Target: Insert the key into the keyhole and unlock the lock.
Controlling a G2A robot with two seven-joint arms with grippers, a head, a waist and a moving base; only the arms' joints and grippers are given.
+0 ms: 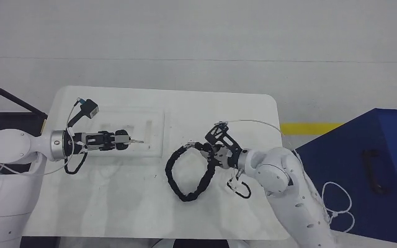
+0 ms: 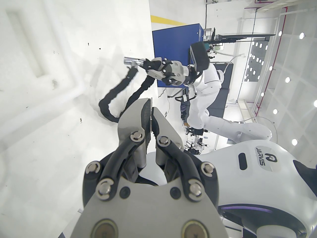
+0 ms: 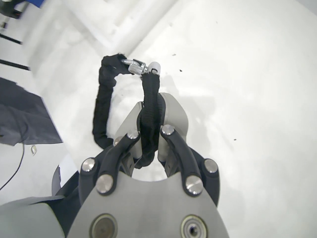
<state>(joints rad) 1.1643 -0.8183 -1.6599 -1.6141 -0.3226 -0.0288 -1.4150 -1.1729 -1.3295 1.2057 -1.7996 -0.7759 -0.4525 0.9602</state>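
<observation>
The lock is a chain in a black fabric sleeve [image 1: 175, 180], lying in a loop on the white table [image 1: 248, 111]. Its silver lock head [image 3: 138, 68] is lifted off the surface. My right gripper [image 3: 149, 111] is shut on the sleeve just behind that head, also seen from above [image 1: 209, 150] and from the left wrist [image 2: 146, 65]. My left gripper [image 1: 128, 140] hovers over the foam tray, shut on the thin silver key [image 1: 137, 141], whose tip points toward the lock. A gap of bare table separates the key from the lock head [image 2: 130, 61].
A white foam tray [image 1: 152, 127] with shallow recesses lies on the left half of the table, under the left gripper. A blue cabinet [image 1: 366, 155] stands off the table's right edge. A thin white cable [image 1: 254, 121] arcs above the right arm.
</observation>
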